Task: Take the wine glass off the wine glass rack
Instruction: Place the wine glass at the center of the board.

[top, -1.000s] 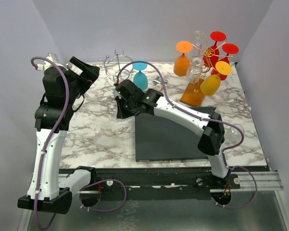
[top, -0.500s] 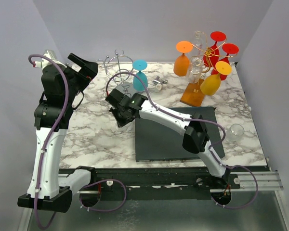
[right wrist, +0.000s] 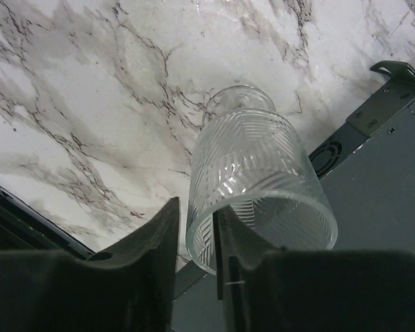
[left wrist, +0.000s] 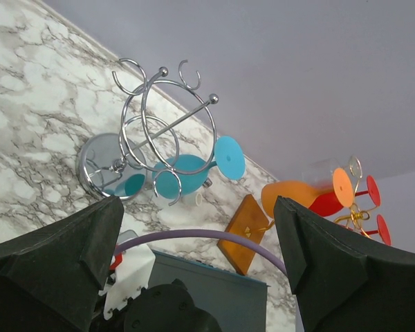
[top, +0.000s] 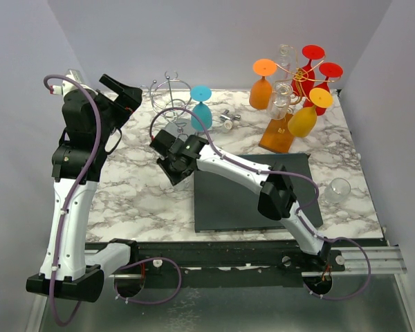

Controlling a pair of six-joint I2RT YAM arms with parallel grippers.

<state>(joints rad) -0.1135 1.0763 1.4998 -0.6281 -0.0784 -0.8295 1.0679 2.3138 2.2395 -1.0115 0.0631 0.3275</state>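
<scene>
The left arm (top: 72, 200) is reared up at the counter's (top: 135, 190) left edge, and the left jaws are spread wide toward a chrome stand (top: 167, 93). The right arm (top: 235, 166) is stretched to centre-left. Only in its wrist view are the right jaws shown slightly parted astride a clear glass's (right wrist: 256, 173) rim; whether it is gripped cannot be told. The rack (top: 277, 135) is seen back right, hung with coloured glasses (top: 303, 121).

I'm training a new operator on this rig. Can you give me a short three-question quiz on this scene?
1. True or false: the left hand is open and empty.
2. Which colour of glass is absent from the wine glass rack? A orange, B teal, C red.
3. What object is at the fingers of the right hand?
Key: 1 true; 2 B, the teal wine glass is off the rack; 3 a clear ribbed glass.
</scene>
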